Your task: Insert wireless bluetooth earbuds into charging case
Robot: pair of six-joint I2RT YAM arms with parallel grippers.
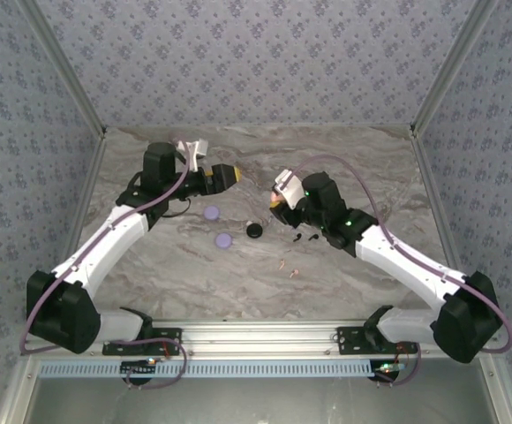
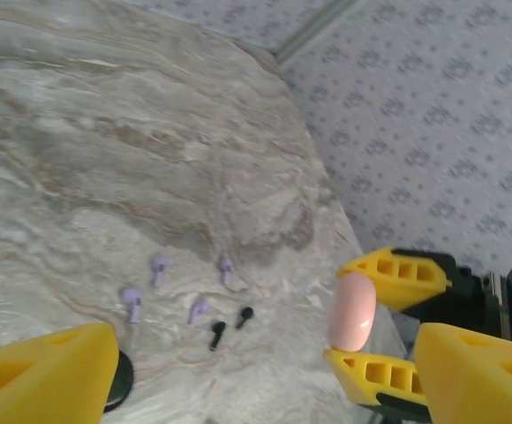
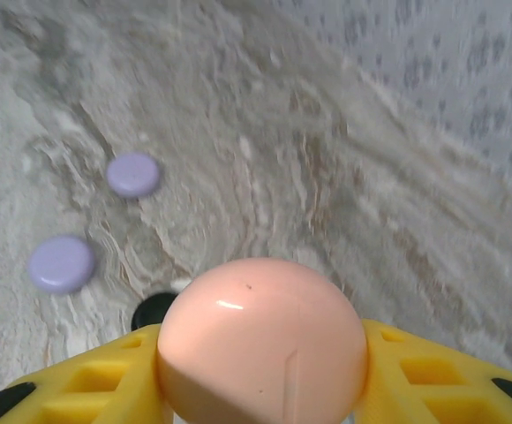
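Note:
My right gripper is shut on a round pink charging case, held above the table; its yellow fingers press the case from both sides. My left gripper stands open just to the left of it, facing the case, with nothing between its fingers. On the marble below lie several lilac earbuds and two black ones. From above, the black earbuds lie beside the right wrist and two pale pink ones lie nearer the front.
Two lilac round cases and a black one lie on the table between the arms. Patterned walls close in the back and sides. A metal rail runs along the front edge.

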